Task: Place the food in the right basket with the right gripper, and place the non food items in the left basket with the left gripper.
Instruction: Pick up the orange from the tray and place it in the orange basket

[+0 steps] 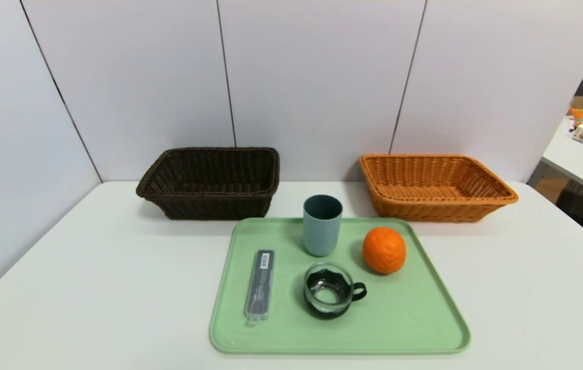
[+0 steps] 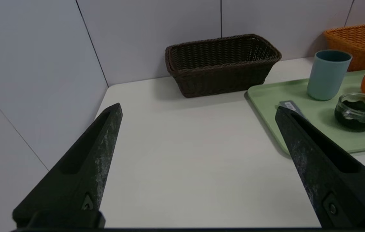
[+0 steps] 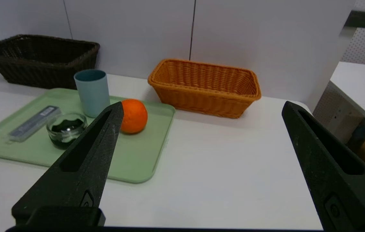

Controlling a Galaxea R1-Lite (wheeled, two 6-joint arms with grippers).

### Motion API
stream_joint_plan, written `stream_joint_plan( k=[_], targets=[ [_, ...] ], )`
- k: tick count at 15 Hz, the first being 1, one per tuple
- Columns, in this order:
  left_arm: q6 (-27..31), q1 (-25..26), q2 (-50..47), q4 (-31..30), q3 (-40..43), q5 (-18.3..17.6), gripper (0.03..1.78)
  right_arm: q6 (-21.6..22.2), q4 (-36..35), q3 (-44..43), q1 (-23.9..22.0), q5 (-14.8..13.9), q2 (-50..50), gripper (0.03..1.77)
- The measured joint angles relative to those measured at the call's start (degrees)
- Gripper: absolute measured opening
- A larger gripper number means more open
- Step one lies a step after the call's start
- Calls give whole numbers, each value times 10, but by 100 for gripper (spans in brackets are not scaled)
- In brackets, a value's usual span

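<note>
Fingers point(image 2: 98, 154) of both grippers spread wide, empty; slim case point(image 1: 260, 285) flat on tray point(image 1: 415, 318), long axis toward the baskets.

I see the orange point(image 1: 384, 250), tumbler point(image 1: 322, 224), glass cup point(image 1: 329, 291) and grey case point(image 1: 260, 284) untouched on the tray. The dark brown basket point(image 1: 210, 183) and orange-tan basket point(image 1: 434, 187) stand empty behind.

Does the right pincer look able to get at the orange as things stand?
Probably yes. The right pincer is open and empty, and the orange sits at the green tray's right side with bare tray around it; the tumbler and glass cup stand clear.
</note>
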Motion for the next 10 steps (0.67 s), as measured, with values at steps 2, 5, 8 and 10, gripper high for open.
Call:
stream_joint_plan(
  k=[2,5,8,10],
  targets=[
    [3,3,84,54,-137,-7,169,-1,20,-97,0,9,84,170],
    [2,4,214,126,-286,-18,169,-3,46,-218,2,30,210,170],
    [0,-7,319,124,-317,-77,169,-15,49,-266,25,53,310,170],
    [-3,-17,371,66,-269,-106,169,-16,55,-268,62,50,351,170]
  ],
)
